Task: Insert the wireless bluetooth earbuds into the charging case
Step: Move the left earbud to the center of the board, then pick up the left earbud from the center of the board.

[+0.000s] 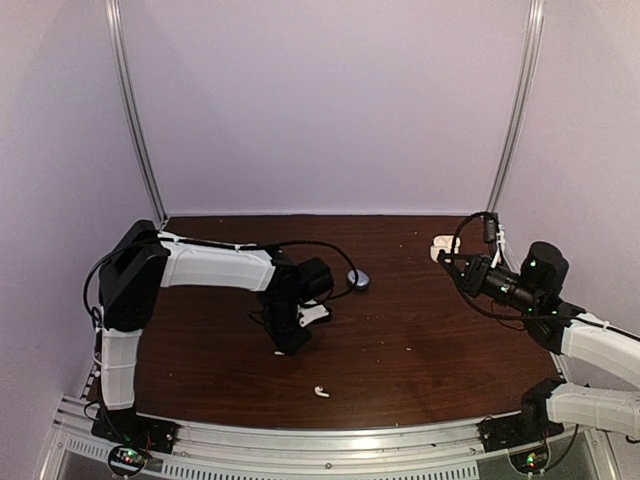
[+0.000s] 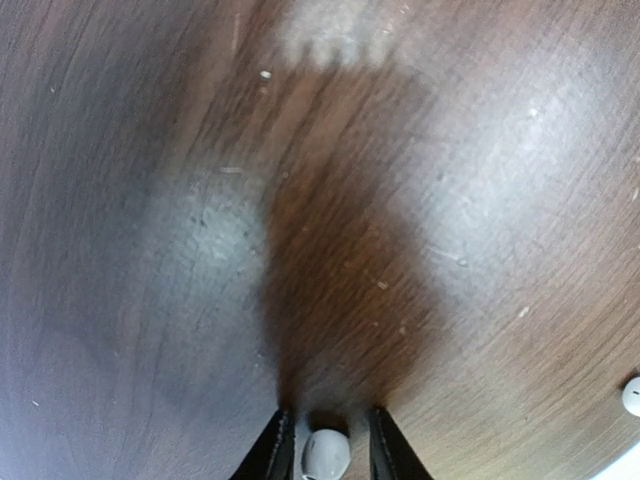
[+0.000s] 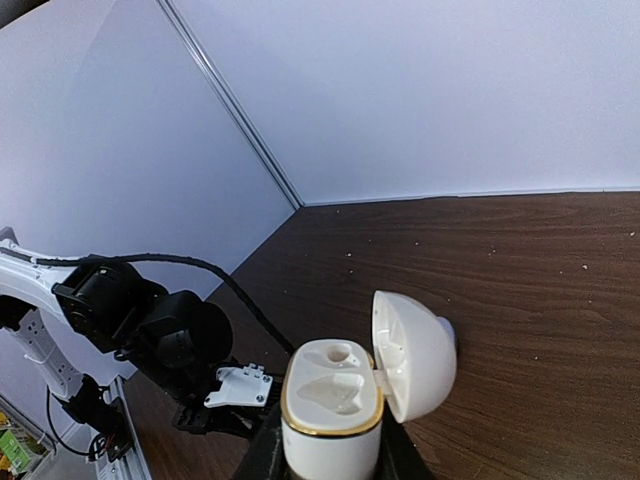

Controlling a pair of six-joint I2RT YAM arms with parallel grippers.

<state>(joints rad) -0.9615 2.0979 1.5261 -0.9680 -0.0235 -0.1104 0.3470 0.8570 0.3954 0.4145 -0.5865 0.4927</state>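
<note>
**Left pincer over 1 earbud, right pincer holding the open case**

Left wrist view: the left pincer [image 2: 330,425] points down at the worktop [image 1: 420,340], its 2 jaws slightly spread on either side of a white earbud [image 2: 325,455]. A thin gap shows at the earbud's 3 o'clock side, so no pinch is visible.

Top view: a loose white earbud [image 1: 321,392] lies at 5 o'clock from the left pincer, near the worktop's front edge and the aluminium rail [image 1: 330,440]. A light blue-grey rounded object [image 1: 358,279] rests at 1 o'clock from the same pincer, just beyond the arm's wrist.

Right wrist view: the right pincer [image 3: 330,465] is pressed onto the base of the white charging case [image 3: 332,405]. The lid [image 3: 415,352] is hinged open toward 3 o'clock and the 2 moulded wells are exposed. In the top view this case sits near the worktop's back right corner, at about 2 o'clock from centre.

A broad stretch of brown worktop separates the 2 pincers. Pale walls close the back and both sides.
</note>
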